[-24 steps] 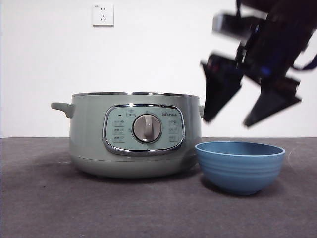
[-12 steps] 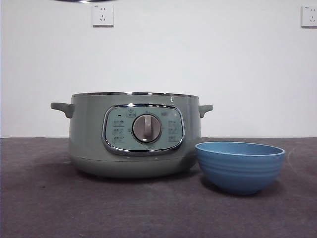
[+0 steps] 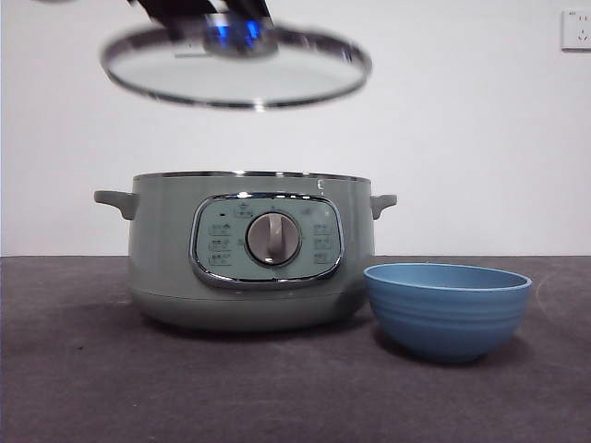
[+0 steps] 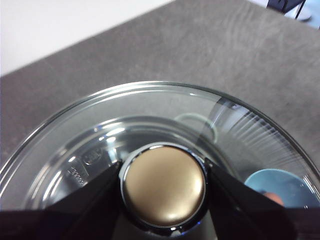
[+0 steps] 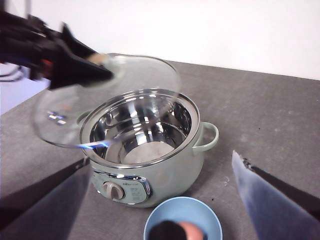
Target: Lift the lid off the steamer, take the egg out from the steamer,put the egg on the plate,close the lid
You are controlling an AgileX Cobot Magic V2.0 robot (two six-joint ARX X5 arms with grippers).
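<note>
- Two grippers are in play: the left gripper (image 4: 162, 187) is clamped on the knob (image 4: 163, 185) of the lid (image 3: 236, 76), and the right gripper (image 5: 160, 200) is spread wide, with nothing held between its jaws.
- The lid is held in the air above the steamer (image 3: 249, 249), well apart from its rim and slightly tilted in the front view.
- The steamer stands open on the table (image 3: 92, 388); in the right wrist view only bare metal is seen inside it.
- An egg (image 5: 190, 231) is seen lying in the plate (image 3: 447, 309), which sits just beside the steamer — so closing is judged to be the only step left.
- Risk one: the grip is on a small round knob, so the lid could swing or slip if it is lowered fast.
- Risk two: a tilted lid could strike the rim on one edge first and be left askew — levelling and centring would be needed.
- Risk three: the right gripper hangs near the plate; the plate could be nudged if that arm is brought lower.
</note>
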